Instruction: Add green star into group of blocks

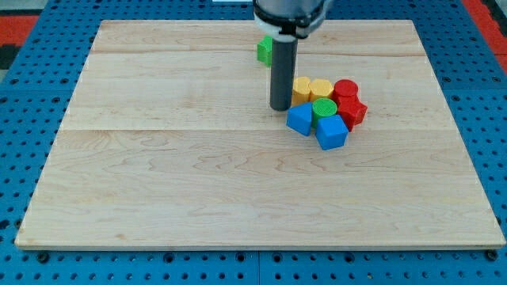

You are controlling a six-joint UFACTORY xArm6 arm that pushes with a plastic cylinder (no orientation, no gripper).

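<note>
My tip [280,108] stood just left of the cluster's yellow blocks [311,89], holding nothing (a bare rod). Green star-shaped block [264,51] lay apart, far side, half hidden. Step: approach. Next, probably circle behind it, push toward the group.

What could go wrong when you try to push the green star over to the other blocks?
My tip stands right beside the yellow blocks, so a careless swing might scatter the group. The green star sits behind my rod, partly hidden, toward the view's top. If I push it off-centre, it could spin and slide past the group.
</note>
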